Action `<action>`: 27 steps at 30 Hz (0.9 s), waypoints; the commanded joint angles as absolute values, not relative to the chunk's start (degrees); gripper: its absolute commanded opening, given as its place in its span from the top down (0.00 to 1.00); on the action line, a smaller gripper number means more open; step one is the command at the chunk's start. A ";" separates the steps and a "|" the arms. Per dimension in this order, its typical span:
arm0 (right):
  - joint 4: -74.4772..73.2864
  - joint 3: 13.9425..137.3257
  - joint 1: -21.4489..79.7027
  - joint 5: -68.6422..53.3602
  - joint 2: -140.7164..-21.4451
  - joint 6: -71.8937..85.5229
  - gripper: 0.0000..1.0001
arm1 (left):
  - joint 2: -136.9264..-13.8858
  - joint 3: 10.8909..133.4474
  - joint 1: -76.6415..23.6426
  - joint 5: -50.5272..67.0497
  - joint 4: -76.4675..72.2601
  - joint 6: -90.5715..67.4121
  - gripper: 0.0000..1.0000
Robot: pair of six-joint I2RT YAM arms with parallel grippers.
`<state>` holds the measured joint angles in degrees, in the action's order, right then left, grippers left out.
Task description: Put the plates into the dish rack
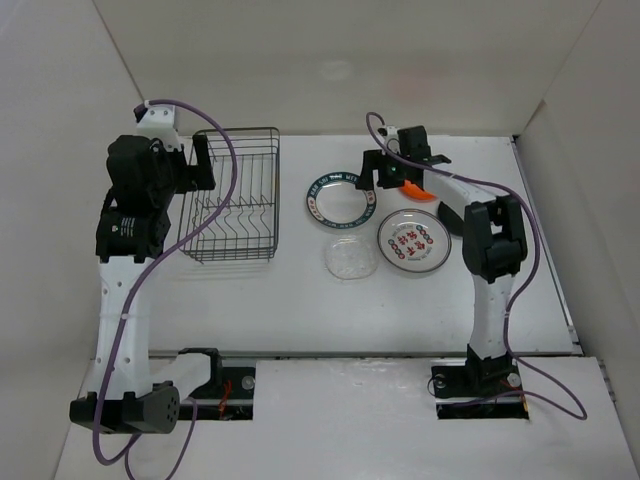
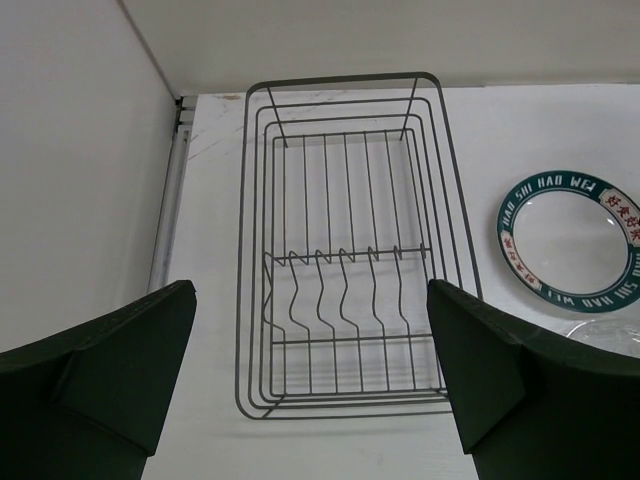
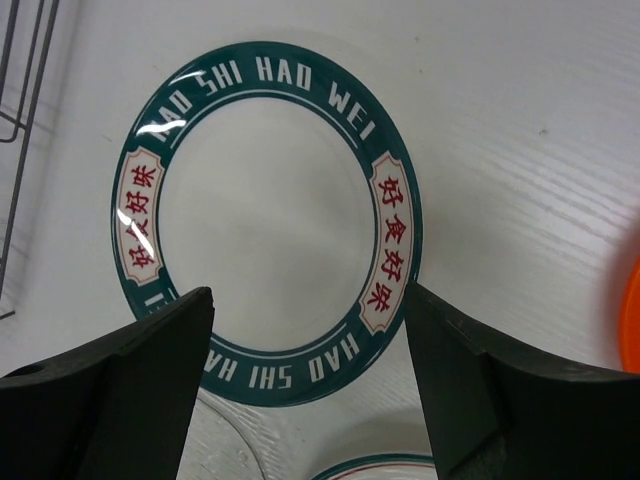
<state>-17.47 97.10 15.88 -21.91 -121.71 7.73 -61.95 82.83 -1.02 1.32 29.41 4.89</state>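
Now right end effector (image 3: 308, 300) apart over green-rimmed plate (image 3: 265, 215) edge; left end effector (image 2: 310, 290) apart over rack (image 2: 340, 252).

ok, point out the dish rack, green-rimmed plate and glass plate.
dish rack (image 2: 345, 254), left wrist view, row of upright tines.
green-rimmed plate (image 3: 270, 225), right wrist view, bare white centre.
glass plate (image 1: 350, 260), top view, its centre.

The dish rack (image 2: 340, 255) is made of thin dark metal wire. A glossy glaze with bright highlights is seen on the green-rimmed plate (image 3: 270, 230). The clear glass plate (image 1: 350, 258) is textured; the white desk (image 1: 330, 320) is matt.
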 commanded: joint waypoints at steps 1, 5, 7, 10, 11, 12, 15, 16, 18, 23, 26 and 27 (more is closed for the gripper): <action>-14.94 100.89 14.85 -26.10 -123.22 7.47 0.19 | -60.47 81.91 -0.97 2.72 26.98 5.19 0.00; -14.94 100.90 14.33 -26.10 -125.24 7.47 0.19 | -60.47 81.91 -0.97 3.34 26.98 5.19 0.00; -14.94 100.90 14.33 -26.10 -125.86 7.47 0.19 | -60.47 81.91 -0.97 3.86 26.98 5.19 0.00; -14.94 100.90 14.33 -24.62 -126.47 7.47 0.19 | -60.47 81.91 -0.97 3.87 26.98 5.19 0.00; -14.94 101.42 14.33 -24.61 -126.47 7.47 0.19 | -60.47 81.91 -0.97 3.87 26.98 5.19 0.00; -16.07 102.47 14.33 -24.61 -127.78 7.47 0.19 | -60.47 81.39 -0.97 3.87 26.98 5.19 0.00; -18.62 104.76 14.33 -25.31 -129.46 6.94 0.23 | -60.47 81.39 -0.97 3.87 26.46 5.19 0.00; -18.63 104.77 14.33 -26.44 -130.25 6.94 0.24 | -60.47 81.39 -0.97 3.87 26.46 5.19 0.00; -18.63 104.77 14.33 -27.07 -130.25 6.94 0.26 | -60.47 81.39 -0.97 3.87 26.46 5.19 0.00; -19.69 105.38 14.33 -26.54 -132.71 7.47 0.34 | -59.95 81.39 -0.97 3.87 26.46 5.19 0.00; -20.38 105.90 14.33 -26.54 -133.24 8.69 0.50 | -59.94 80.86 -0.97 3.87 26.46 5.19 0.00; -20.39 105.91 13.80 -26.54 -133.85 8.70 0.53 | -59.94 80.86 -0.97 3.35 26.46 5.19 0.00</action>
<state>-19.46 103.53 14.26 -25.76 -132.49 8.19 -61.49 81.34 -1.02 2.98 29.06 4.93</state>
